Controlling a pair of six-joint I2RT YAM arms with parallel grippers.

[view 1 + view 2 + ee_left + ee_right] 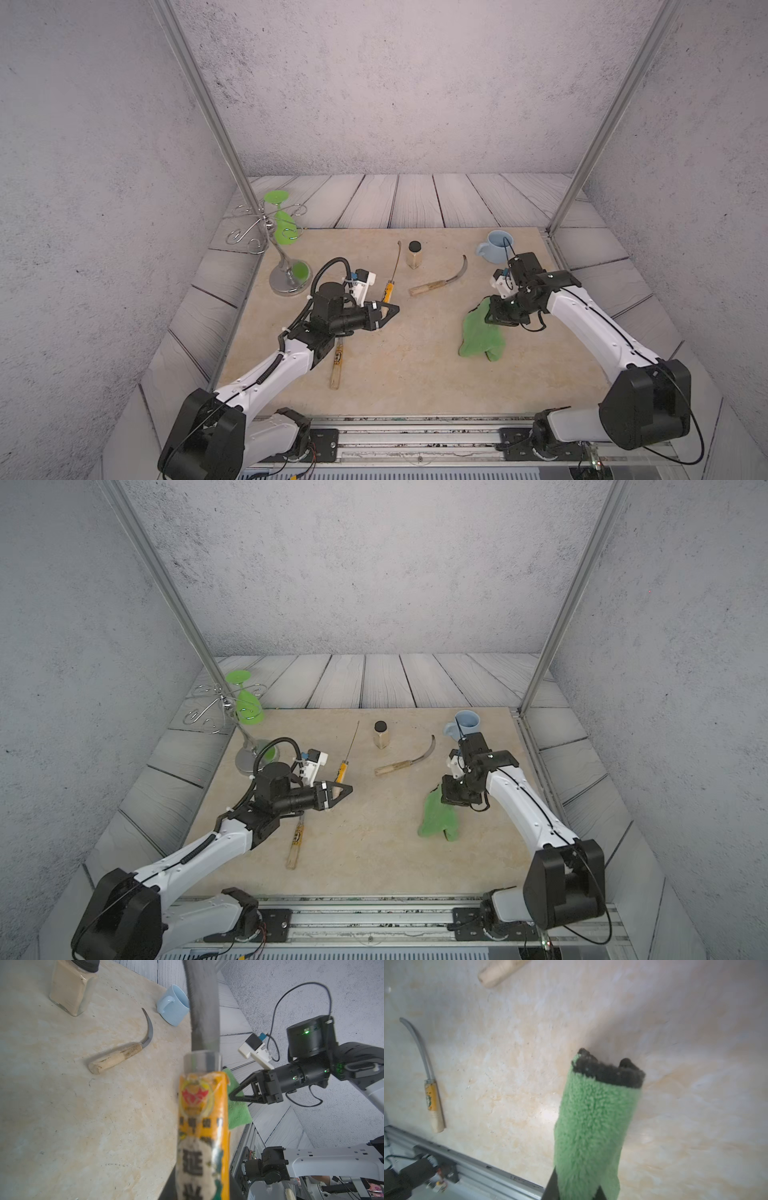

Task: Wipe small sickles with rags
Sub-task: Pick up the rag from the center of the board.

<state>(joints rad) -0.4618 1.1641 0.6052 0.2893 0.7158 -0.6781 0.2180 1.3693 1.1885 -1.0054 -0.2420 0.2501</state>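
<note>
Clamped in L claw (pixel 390 309), left of surface (pixel 415 374) centre: grey curved-blade, pale-wood-handled sickle (pixel 388 291). Pinched in R claw (pixel 489 315), right of centre: fluffy green microfibre rag (pixel 482 340). Judged soft, light; blade stiff, sharp, so hold by handle.

Left gripper (pixel 392 309) clamped, right gripper (pixel 232 1096) apparently closed

Soft even light; faint shadows; nearest sickle (pixel 202 1118) blurred.
</note>
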